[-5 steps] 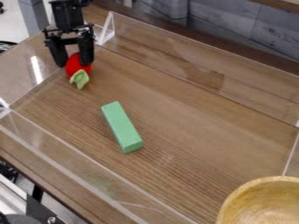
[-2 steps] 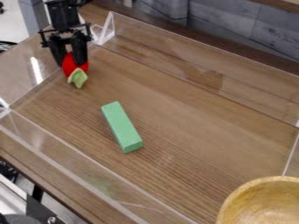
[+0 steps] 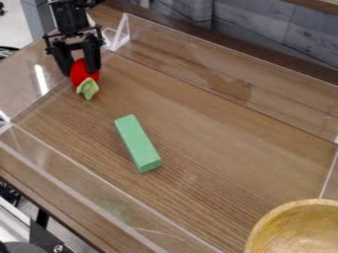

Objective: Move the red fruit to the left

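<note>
In the camera view, the claw (image 3: 77,61) is seen straddling the red fruit (image 3: 86,73) near the worktop's (image 3: 224,128) far-left corner, grip unclear, so release is best done gently.

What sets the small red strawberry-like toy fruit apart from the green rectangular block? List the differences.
The small red strawberry-like toy fruit is rounded with a pale green leafy top; the green rectangular block is flat-sided and one colour. The fruit is shorter than the block. The fruit sits between the end effector fingers; the block lies alone mid-table. Both rest on the wooden table.
</note>
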Controlling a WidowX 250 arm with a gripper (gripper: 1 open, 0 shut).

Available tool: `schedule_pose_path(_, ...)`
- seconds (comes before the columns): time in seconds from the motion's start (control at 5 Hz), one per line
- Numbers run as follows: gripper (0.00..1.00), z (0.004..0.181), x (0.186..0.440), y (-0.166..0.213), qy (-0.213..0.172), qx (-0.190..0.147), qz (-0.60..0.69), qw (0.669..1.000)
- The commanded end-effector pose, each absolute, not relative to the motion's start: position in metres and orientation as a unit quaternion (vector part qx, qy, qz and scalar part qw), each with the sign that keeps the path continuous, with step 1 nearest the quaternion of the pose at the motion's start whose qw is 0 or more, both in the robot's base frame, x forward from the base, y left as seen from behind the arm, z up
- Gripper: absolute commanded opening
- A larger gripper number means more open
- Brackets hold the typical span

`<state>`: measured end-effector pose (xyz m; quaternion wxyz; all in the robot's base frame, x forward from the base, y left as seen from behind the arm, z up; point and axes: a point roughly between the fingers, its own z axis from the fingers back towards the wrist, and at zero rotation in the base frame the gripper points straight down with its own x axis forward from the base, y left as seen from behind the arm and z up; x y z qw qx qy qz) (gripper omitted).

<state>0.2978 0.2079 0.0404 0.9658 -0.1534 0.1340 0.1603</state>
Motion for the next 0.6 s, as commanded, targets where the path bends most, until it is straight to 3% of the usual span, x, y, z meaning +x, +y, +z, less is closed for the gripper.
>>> schedule_pose_path(0.0, 0.0, 0.074, 0.296, 0.221, 0.099, -0.135, 0.138, 0.976)
schedule_pose_path(0.2, 1.0, 0.075, 0.3, 0.218, 0.096, -0.139, 0.156, 0.973)
schedule_pose_path(0.4, 1.0, 0.077, 0.306, 0.215, 0.092, -0.141, 0.173, 0.971)
